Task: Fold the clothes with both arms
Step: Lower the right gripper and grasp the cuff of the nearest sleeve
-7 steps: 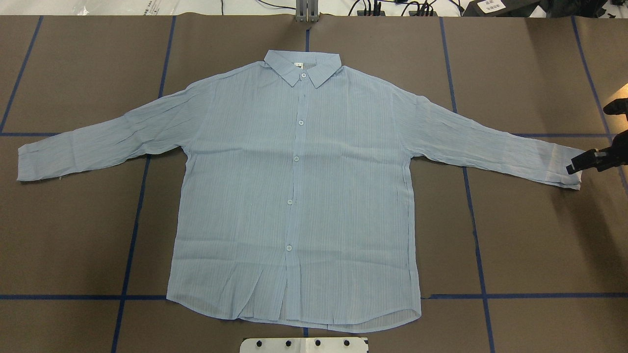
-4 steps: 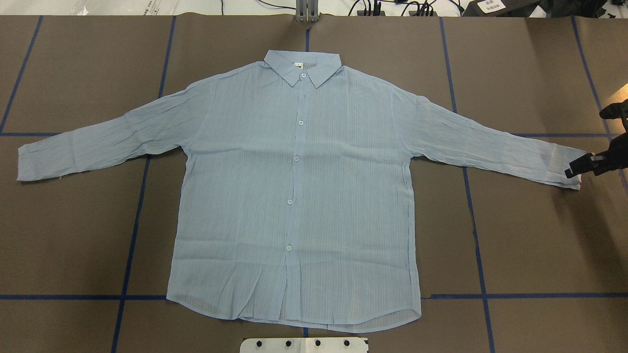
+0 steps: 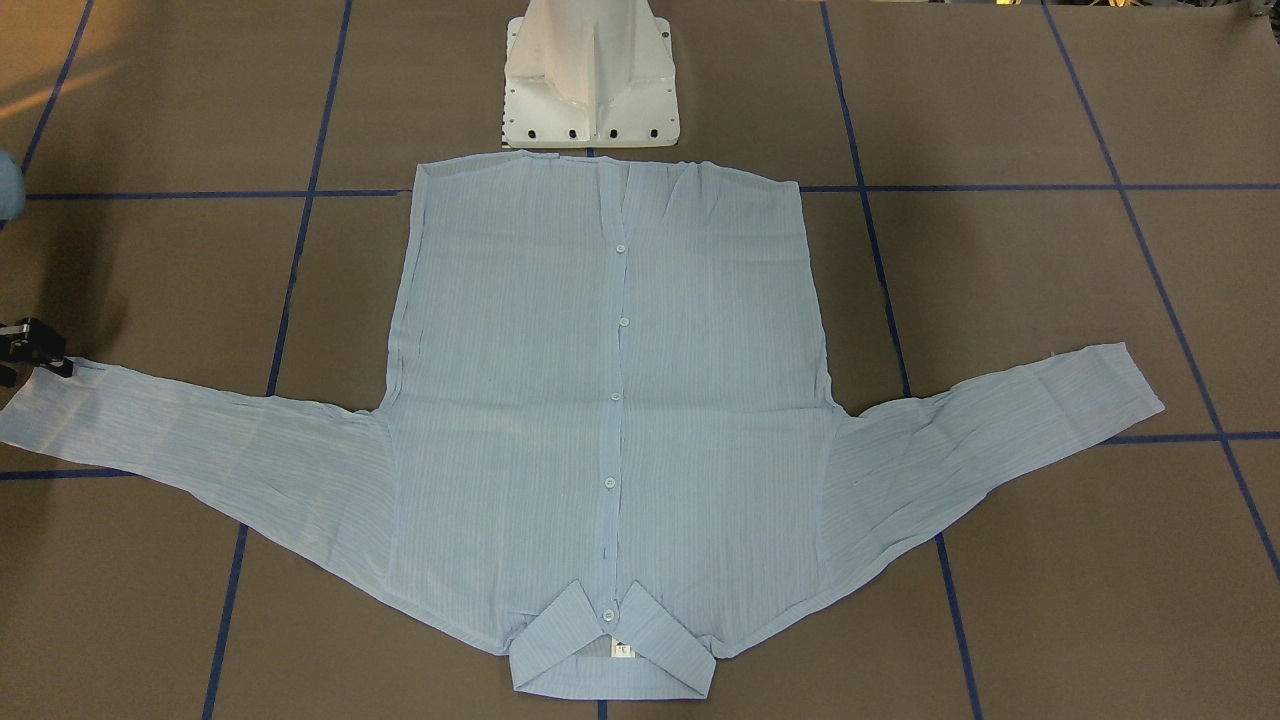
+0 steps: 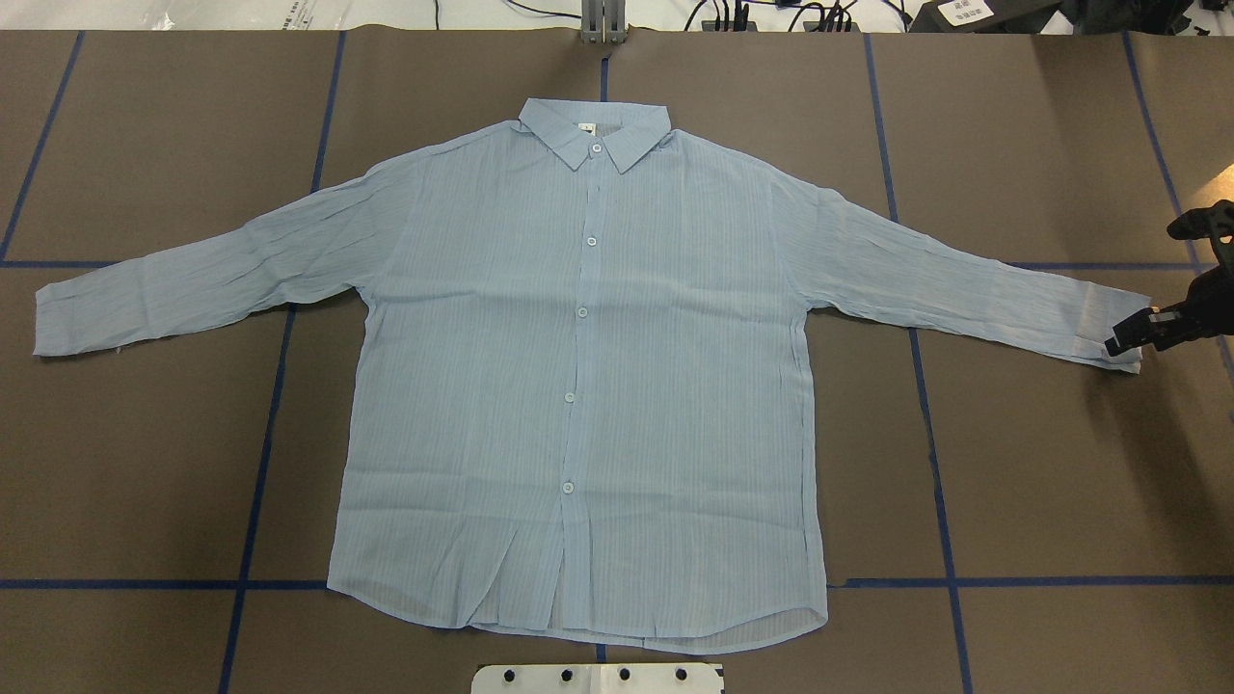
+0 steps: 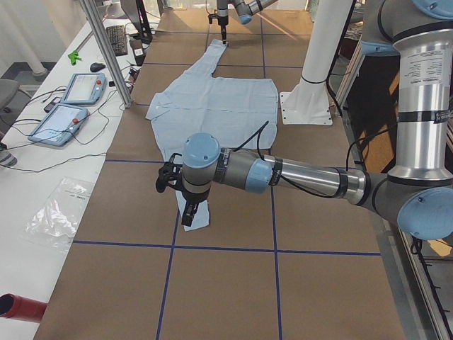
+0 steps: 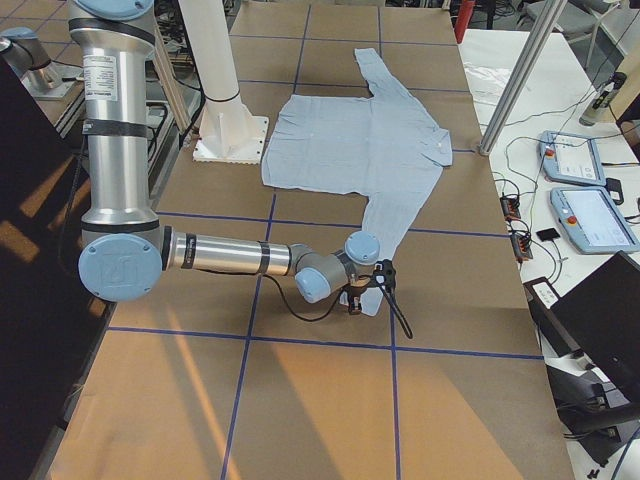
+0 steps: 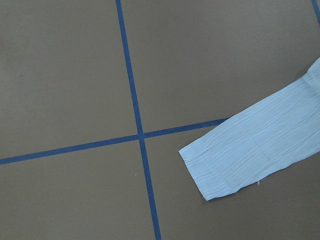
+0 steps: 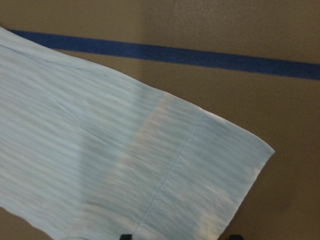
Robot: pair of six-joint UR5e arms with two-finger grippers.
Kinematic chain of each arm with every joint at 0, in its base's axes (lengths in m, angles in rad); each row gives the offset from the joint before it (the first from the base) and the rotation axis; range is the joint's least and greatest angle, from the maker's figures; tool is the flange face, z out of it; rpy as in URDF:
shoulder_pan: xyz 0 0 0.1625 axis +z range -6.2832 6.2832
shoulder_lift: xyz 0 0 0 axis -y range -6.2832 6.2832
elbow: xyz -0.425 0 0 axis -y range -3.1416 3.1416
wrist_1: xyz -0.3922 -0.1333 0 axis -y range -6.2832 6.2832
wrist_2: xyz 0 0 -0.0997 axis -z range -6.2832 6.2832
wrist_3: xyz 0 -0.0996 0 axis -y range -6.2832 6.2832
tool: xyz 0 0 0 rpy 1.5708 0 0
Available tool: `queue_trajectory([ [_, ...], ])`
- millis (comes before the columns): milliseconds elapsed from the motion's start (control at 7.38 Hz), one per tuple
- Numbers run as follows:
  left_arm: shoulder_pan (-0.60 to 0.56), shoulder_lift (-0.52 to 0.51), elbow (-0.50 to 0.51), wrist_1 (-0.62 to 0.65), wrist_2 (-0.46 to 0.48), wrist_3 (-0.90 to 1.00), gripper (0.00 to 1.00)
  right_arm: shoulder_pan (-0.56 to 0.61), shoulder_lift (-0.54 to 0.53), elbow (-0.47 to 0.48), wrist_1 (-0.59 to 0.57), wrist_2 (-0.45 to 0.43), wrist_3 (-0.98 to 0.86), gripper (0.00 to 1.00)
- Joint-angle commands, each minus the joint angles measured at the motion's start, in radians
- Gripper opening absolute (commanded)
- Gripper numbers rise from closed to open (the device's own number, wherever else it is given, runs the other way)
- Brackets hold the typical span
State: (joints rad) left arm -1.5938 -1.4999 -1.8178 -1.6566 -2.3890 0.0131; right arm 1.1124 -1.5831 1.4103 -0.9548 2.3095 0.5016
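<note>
The light blue striped shirt lies flat and buttoned on the brown table, collar at the far side and both sleeves spread out. My right gripper is low at the right sleeve's cuff. In the right wrist view its fingertips stand wide apart over the cuff, so it is open. It also shows in the front view. My left gripper shows only in the exterior left view, hovering by the left cuff. I cannot tell whether it is open or shut.
The white pedestal base stands at the shirt's hem. Blue tape lines cross the brown table cover. A metal post stands at the far edge. Tablets and cables lie on the side table beyond it.
My right gripper has shifted slightly inward and toward the robot along the right cuff's end. The shirt has not moved.
</note>
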Motion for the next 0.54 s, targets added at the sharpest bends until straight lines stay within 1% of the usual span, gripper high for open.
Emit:
queue_trajectory([
  [0, 0.000, 0.000, 0.000, 0.000, 0.001, 0.001, 1.00, -0.002, 0.002, -0.001, -0.004, -0.001, -0.002, 0.53],
  [136, 0.000, 0.000, 0.000, 0.000, 0.001, 0.001, 1.00, -0.002, 0.000, -0.001, -0.005, -0.001, -0.002, 0.49],
  [407, 0.000, 0.000, 0.000, 0.000, -0.001, -0.001, 1.00, -0.002, 0.000, -0.001, -0.009, -0.001, -0.002, 0.47],
])
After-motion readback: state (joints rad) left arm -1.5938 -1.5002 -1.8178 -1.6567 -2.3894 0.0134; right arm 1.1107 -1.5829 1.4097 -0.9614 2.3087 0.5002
